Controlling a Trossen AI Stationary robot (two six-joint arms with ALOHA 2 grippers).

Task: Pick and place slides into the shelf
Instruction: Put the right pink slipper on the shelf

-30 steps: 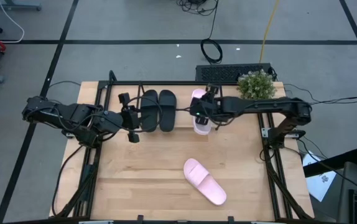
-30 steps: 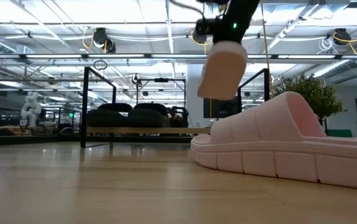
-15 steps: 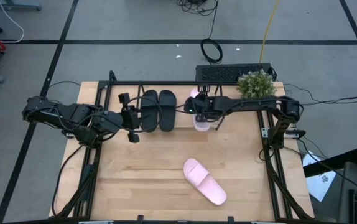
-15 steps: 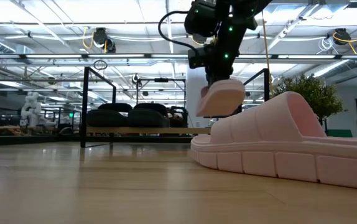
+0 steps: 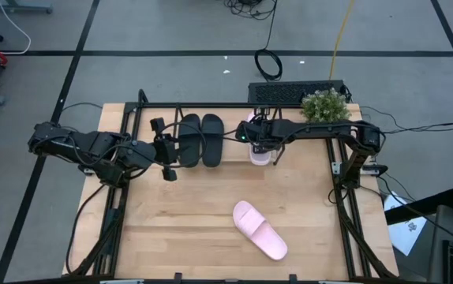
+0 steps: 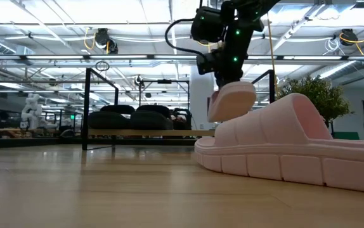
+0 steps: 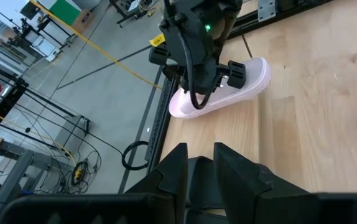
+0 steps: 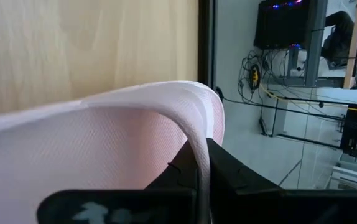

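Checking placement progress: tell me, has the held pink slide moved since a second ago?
Yes. The pink slide has come down toward the shelf.

Matt pale pink foam-like slide [image 8: 104,134], finely textured strap; smooth light wood tabletop [image 5: 195,229]; matt black slides [image 5: 200,140].

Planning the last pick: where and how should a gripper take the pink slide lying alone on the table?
Probably by the wide strap. The loose pink slide lies sole-down and angled on the table, so its strap arches clear of the footbed. Come from above, one finger under the arch and one over it, much as the right gripper pinches the other pink slide.
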